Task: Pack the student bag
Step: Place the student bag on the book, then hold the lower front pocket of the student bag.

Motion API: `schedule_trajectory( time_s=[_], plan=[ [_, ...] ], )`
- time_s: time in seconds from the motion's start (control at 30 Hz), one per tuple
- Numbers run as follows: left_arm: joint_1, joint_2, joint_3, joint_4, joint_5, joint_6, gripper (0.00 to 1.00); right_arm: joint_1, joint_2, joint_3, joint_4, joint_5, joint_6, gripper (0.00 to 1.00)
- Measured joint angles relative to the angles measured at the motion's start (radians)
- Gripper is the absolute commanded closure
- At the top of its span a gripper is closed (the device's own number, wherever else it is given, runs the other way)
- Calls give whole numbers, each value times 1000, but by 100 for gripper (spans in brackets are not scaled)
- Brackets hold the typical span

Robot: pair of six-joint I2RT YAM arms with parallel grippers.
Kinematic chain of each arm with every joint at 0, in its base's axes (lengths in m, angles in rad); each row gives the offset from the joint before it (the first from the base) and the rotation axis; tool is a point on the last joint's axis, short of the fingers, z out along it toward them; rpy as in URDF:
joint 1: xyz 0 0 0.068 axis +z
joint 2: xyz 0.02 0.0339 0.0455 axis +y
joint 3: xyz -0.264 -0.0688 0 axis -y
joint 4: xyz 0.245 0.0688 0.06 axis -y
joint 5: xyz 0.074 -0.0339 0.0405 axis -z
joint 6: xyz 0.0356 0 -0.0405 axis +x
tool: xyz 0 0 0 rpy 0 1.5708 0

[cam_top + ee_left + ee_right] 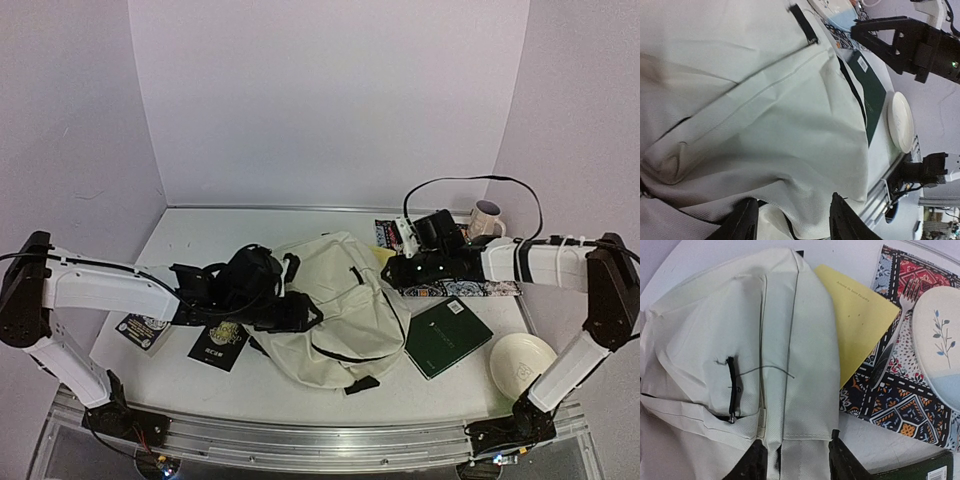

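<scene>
I'm driving this from afar in what is plainly a robotics lab test cell. The white table (pixel 200 240) is boxed in on three sides by bare pale panels (pixel 330 100), and an aluminium rail (pixel 320 440) along its near edge carries the left arm (pixel 100 290) and right arm (pixel 540 262). A black cable (pixel 470 180) loops loose above the right arm, and a mug (pixel 487 220), a plate (pixel 522 362) and a green book (pixel 447 337) lie about on the tabletop.

The middle of the table (pixel 200 240) is taken up by the student bag (pixel 335 300). Its right flank is hemmed in by a yellow booklet (pixel 860 320), a patterned mat (pixel 900 410) bearing a fork (pixel 910 290) and plate (pixel 940 335), and a green book (pixel 447 337). Open surface is noted at the far left and along the near edge. Two dark cards (pixel 218 345) obstruct the near left.
</scene>
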Motion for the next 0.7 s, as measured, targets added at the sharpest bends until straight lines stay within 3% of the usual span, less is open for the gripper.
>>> schedule_trajectory(
  time_s=[0.13, 0.37, 0.7],
  plan=[
    [1, -39, 19, -89, -121, 52, 38, -32, -37, 6, 15, -44, -12, 36],
    [6, -70, 89, -178, -265, 122, 31, -48, 10, 33, 29, -112, -6, 31],
    [29, 97, 276, -201, -251, 176, 31, -82, 181, 40, 50, -169, 28, 25]
  ],
)
